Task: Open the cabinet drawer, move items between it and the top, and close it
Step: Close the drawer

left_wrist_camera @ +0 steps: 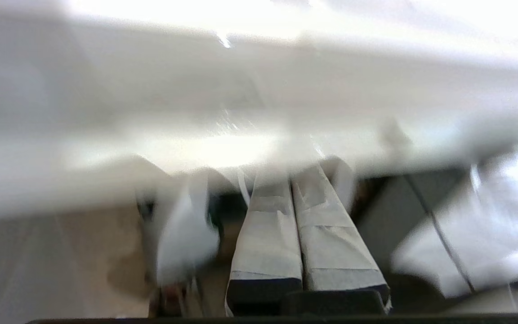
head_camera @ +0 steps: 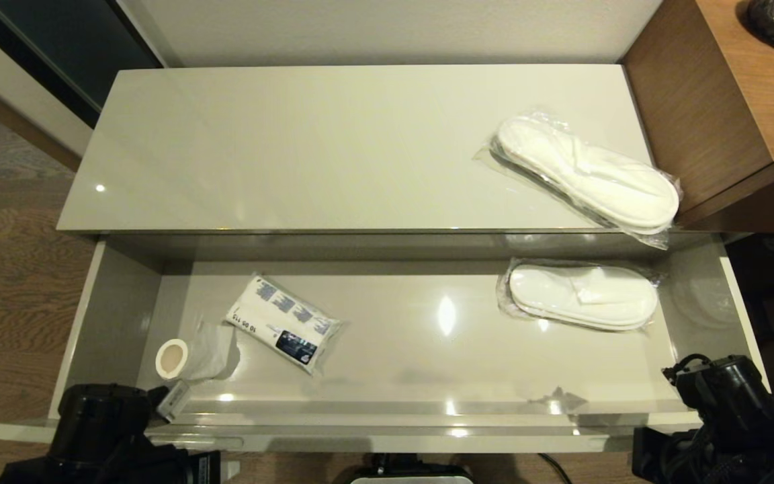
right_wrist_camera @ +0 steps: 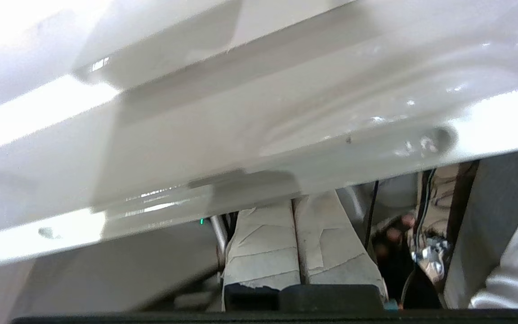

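The cabinet drawer (head_camera: 394,376) stands pulled out below the glossy beige top (head_camera: 320,148). A white bundle with blue print (head_camera: 284,321) lies at the drawer's left. One pair of white slippers in clear plastic (head_camera: 582,296) lies at its right, and another pair (head_camera: 585,173) rests on the top's right end. My left gripper (head_camera: 173,400) is shut and empty at the drawer's front left corner; the left wrist view shows its taped fingers (left_wrist_camera: 268,234) pressed together. My right gripper (right_wrist_camera: 296,204) is shut and empty, its tips under the drawer's front lip (right_wrist_camera: 259,148).
A small white roll with crumpled clear wrap (head_camera: 173,357) lies in the drawer's front left corner, close to the left gripper. A brown wooden unit (head_camera: 723,101) butts against the cabinet's right end. The right arm's black wrist (head_camera: 723,393) sits at the drawer's front right corner.
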